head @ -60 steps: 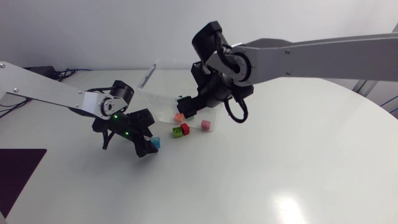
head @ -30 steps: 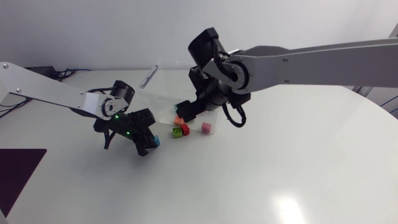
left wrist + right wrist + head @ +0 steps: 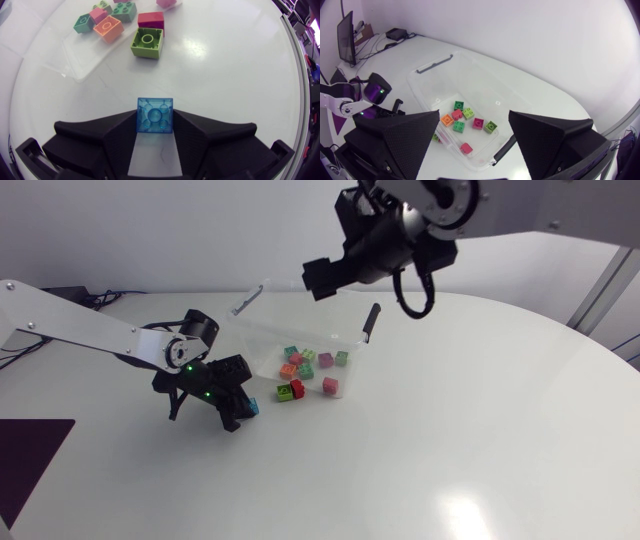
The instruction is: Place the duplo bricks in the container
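Left arm [image 3: 85, 330] and right arm [image 3: 560, 210] are silver-grey with black joints.

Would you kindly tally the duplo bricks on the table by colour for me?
green bricks: 5
pink bricks: 3
red brick: 1
orange brick: 1
blue brick: 1
Total: 11

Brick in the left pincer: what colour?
Translucent blue brick, clearest in the left wrist view, clamped in the left pincer.
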